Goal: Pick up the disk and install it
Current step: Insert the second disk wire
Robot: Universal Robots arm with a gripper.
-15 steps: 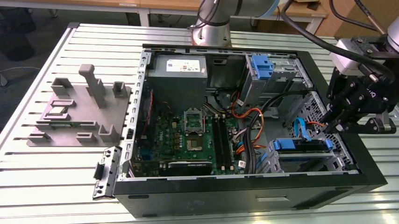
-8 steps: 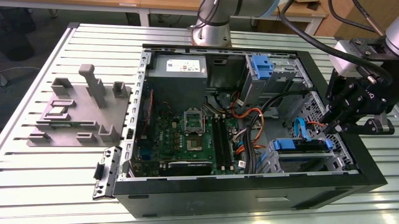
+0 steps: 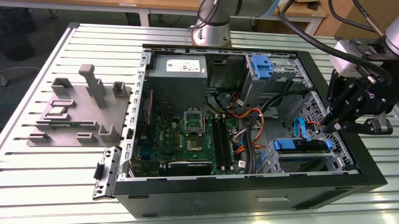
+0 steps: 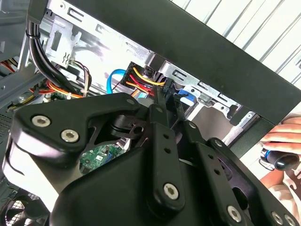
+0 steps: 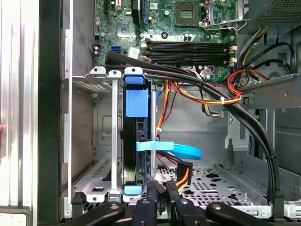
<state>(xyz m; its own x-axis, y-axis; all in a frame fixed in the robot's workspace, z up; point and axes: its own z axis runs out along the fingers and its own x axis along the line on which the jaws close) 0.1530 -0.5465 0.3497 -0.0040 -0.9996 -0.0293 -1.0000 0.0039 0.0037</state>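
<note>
- The disk (image 5: 136, 141) sits on edge in the metal drive cage (image 5: 101, 141) at the near right corner of the open computer case (image 3: 367, 172) in the exterior view, its blue carrier (image 3: 301, 145) showing at the cage mouth.
- A cage wall lies tight along one side of the disk; on the other side an open bay holds a blue ribbon cable (image 5: 181, 150) and orange-yellow wires (image 5: 188, 96).
- The gripper (image 3: 339, 127) hangs at the case's right wall, just beside the disk; its fingertips (image 5: 164, 188) press together near the disk's connector end, pinching nothing I can make out.
- A thick black cable bundle (image 5: 225, 101) crosses above the bay, narrowing the room.
- The first wrist view shows the motherboard (image 5: 188, 28) beyond the cage.
- The second wrist view shows a person's hand (image 4: 282, 150) outside the case wall.
- The exterior view shows a grey fixture (image 3: 81, 109) on the slatted table (image 3: 37, 186), well apart at left.
</note>
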